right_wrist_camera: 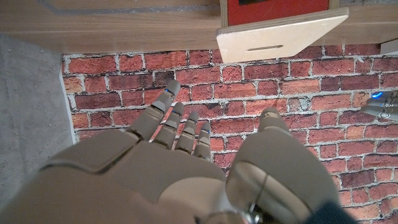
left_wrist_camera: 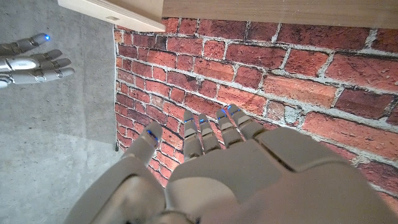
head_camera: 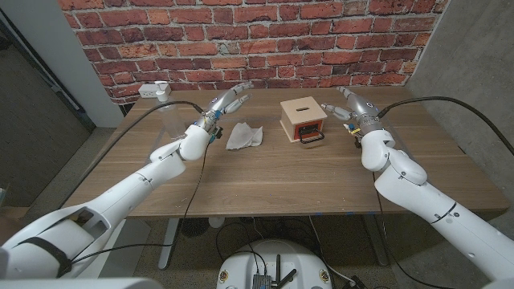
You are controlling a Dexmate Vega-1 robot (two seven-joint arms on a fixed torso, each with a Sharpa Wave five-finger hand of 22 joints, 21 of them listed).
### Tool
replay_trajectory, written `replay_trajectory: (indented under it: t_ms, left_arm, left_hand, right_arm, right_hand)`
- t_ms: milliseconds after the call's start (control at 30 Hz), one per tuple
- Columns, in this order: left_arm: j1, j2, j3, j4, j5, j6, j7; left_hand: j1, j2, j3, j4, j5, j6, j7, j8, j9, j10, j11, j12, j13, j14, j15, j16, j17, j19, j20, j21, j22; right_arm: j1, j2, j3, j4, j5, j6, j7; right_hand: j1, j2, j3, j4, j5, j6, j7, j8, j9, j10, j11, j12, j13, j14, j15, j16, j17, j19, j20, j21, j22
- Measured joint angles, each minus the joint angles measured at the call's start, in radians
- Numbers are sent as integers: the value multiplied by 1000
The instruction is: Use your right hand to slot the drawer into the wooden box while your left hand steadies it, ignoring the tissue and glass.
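Observation:
The wooden box (head_camera: 300, 112) stands mid-table with a slot in its top. Its red drawer front (head_camera: 305, 128) faces me, with a black handle (head_camera: 312, 138) hanging below it. How far the drawer sits in the box I cannot tell. My right hand (head_camera: 352, 107) hovers just right of the box, fingers spread, holding nothing. My left hand (head_camera: 226, 103) is raised well left of the box, also spread and empty. In the right wrist view the box's top (right_wrist_camera: 283, 35) and red front (right_wrist_camera: 273, 9) lie beyond my right hand (right_wrist_camera: 186, 155). The left wrist view looks along my left hand (left_wrist_camera: 217, 162).
A crumpled white tissue (head_camera: 243, 136) lies between my left hand and the box. A clear glass (head_camera: 170, 120) stands faintly visible by my left forearm. A white power strip (head_camera: 152, 90) sits at the table's far left corner. A brick wall stands behind the table (head_camera: 265, 181).

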Motion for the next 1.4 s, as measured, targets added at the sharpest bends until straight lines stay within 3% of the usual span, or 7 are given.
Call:
replay_trajectory:
  t_ms: [533, 733, 867, 1133, 1400]
  left_arm:
    - [57, -60, -53, 63, -135, -40, 59]
    - [70, -76, -69, 87, -196, -66, 64]
    - [77, -85, -80, 103, -230, -83, 58]
    - [90, -102, -100, 126, -303, -114, 35]
    - [99, -116, -118, 150, -396, -148, -26]
  left_hand:
    - [0, 0, -8, -8, 0, -25, 4, -4, 0, -25, 4, -4, 0, -20, 5, 0, 0, 13, 1, 0, 0]
    - [6, 6, -25, -25, 0, -43, -4, -4, 0, -48, 2, -4, 0, -34, 2, 0, 0, 14, 0, 0, 0]
    - [5, 5, -30, -41, -7, -53, -4, -4, 0, -57, 1, -4, 0, -43, 7, 0, 0, 14, 0, 0, 0]
    - [9, 1, -54, -65, -7, -107, 10, -11, 0, -97, 10, -4, 0, -80, 4, 0, 0, -21, 1, -14, 0]
    - [9, 1, -77, -77, -7, -176, 20, -15, 0, -132, 25, -4, 0, -93, 7, 0, 0, -51, 3, -15, 0]
  right_arm:
    - [-25, 26, 60, 96, 249, 213, -130]
    - [-34, 37, 82, 145, 343, 302, -154]
    - [-35, 41, 90, 170, 401, 354, -157]
    - [-33, 53, 106, 248, 512, 478, -142]
    - [-21, 81, 121, 355, 632, 640, -107]
  right_hand:
    - [-5, 5, -5, 5, -7, 17, 8, 0, 0, 4, 4, 0, 0, -2, 2, 0, -1, 0, 0, -5, 0]
    - [-41, 14, -12, 12, -18, 17, 8, -5, -5, -4, 11, 0, -5, -33, 1, -15, -1, -40, -1, -15, 0]
    - [-59, 10, -17, 17, -22, 17, 8, -12, -5, -12, -2, 0, -5, -52, 1, -19, -5, -73, 0, -23, 0]
    - [-100, 8, -36, 36, -22, 1, 16, -19, -5, -22, -15, -7, -10, -77, 5, -33, -8, -129, 3, -31, 0]
    - [-169, 42, -51, 71, -22, 27, 34, -15, -5, -5, -9, -7, -14, -70, 0, -28, -12, -131, 1, -23, 0]
